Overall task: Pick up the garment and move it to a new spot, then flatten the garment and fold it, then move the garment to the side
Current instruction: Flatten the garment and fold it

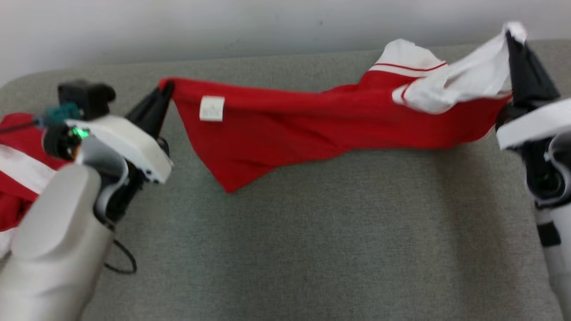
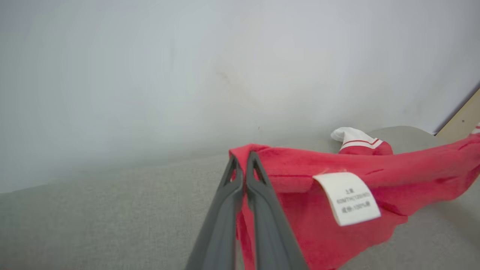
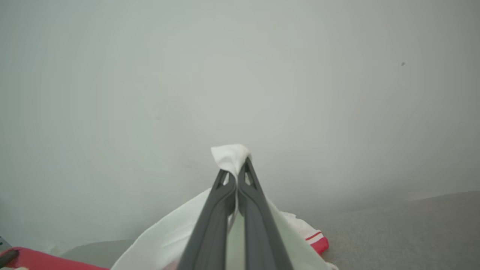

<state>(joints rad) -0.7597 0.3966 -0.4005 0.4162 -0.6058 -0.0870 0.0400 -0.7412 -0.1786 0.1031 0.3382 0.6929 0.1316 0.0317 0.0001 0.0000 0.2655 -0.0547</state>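
Item: red knit garment with white, red-striped trim (image 1: pixel 312 129), hanging as a sagging band across the head view from ten o'clock to two o'clock, above a grey woven upholstered surface (image 1: pixel 312 249). Its lowest point, near eight o'clock of the band, may graze that surface, but contact cannot be told. Left gripper (image 1: pixel 166 89), at ten o'clock, is clenched on the red corner. In the left wrist view its dark fingers (image 2: pixel 262 195) pinch the hem just beside a white sewn-in care label (image 2: pixel 348 202). Right gripper (image 1: pixel 512 38), at two o'clock, is clenched on the white end, which bunches over its tips in the right wrist view (image 3: pixel 236 165). The two opposite holds appear meant to draw the cloth out wide, ready for laying flat. Not determinable: the garment's type, since folds conceal its outline, and the label print, which is too small to read. A second red-and-white cloth (image 1: pixel 18 151) at nine o'clock is cut off by the frame edge and partly hidden behind the pale left forearm (image 1: pixel 58 232).
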